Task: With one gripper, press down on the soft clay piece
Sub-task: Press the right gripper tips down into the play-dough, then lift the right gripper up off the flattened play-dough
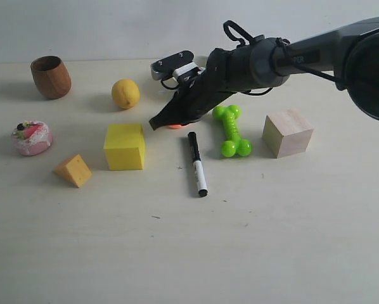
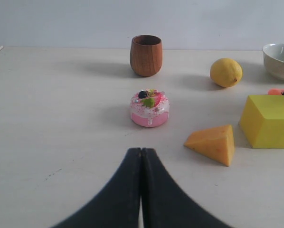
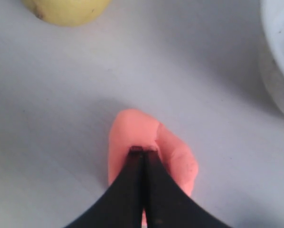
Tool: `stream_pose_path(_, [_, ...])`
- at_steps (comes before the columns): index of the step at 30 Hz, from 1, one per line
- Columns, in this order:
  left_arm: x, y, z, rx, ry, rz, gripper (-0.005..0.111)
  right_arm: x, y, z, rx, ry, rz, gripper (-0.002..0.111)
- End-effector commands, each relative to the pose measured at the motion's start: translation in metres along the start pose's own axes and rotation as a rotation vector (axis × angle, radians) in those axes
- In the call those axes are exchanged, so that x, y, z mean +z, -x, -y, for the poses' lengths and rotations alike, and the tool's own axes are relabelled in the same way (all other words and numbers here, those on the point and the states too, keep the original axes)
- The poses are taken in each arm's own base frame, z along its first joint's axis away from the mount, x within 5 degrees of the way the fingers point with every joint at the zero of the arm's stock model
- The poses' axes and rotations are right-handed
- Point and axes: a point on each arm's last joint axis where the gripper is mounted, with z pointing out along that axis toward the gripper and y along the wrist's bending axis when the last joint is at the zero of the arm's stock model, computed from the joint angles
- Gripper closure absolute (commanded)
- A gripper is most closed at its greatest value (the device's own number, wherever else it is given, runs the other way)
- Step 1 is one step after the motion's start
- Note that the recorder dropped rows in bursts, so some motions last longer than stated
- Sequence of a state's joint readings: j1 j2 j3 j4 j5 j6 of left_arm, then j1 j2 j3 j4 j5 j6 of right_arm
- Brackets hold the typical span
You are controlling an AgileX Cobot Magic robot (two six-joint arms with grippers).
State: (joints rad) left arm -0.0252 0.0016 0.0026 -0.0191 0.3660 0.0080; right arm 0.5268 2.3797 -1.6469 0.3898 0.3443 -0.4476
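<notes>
The soft clay piece [image 3: 132,128] is a salmon-orange folded lump on the table. In the exterior view only a sliver of the clay [image 1: 175,126] shows under the black arm tip. My right gripper [image 3: 143,151] is shut, its closed tips resting on top of the clay, with nothing between the fingers. In the exterior view the right gripper [image 1: 155,122] slants down to the left, between the lemon and the marker. My left gripper [image 2: 141,150] is shut and empty, hovering over bare table near the pink frosted toy [image 2: 149,109]; the exterior view does not show it.
Around the clay lie a lemon [image 1: 125,93], yellow cube [image 1: 124,146], black marker [image 1: 197,163], green bone toy [image 1: 232,130] and wooden cube [image 1: 287,132]. A wooden cup [image 1: 51,76], pink frosted toy [image 1: 32,138] and tan-orange wedge [image 1: 73,170] sit left. A white bowl [image 3: 279,52] stands close to the clay.
</notes>
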Motion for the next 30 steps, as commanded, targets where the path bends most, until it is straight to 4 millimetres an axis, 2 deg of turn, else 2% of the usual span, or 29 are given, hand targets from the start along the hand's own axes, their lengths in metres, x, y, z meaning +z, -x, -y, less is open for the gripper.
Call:
stream_pose_path(1, [0.0,0.002,0.0,-0.007,-0.007,0.015,0.107,-0.009,-0.008,-0.003,-0.016,0.035,-0.096,0.108])
stream_pose_path(8, [0.0,0.002,0.0,-0.007,-0.007,0.015,0.107,-0.019,0.0,-0.004,-0.022,0.034,-0.072,0.108])
stream_pose_path(24, [0.0,0.002,0.0,-0.007,-0.007,0.015,0.107,-0.022,0.005,-0.003,-0.023,0.02,-0.036,0.108])
stream_pose_path(30, [0.0,0.002,0.0,-0.007,-0.007,0.015,0.107,-0.035,0.016,-0.003,-0.034,0.008,0.011,0.108])
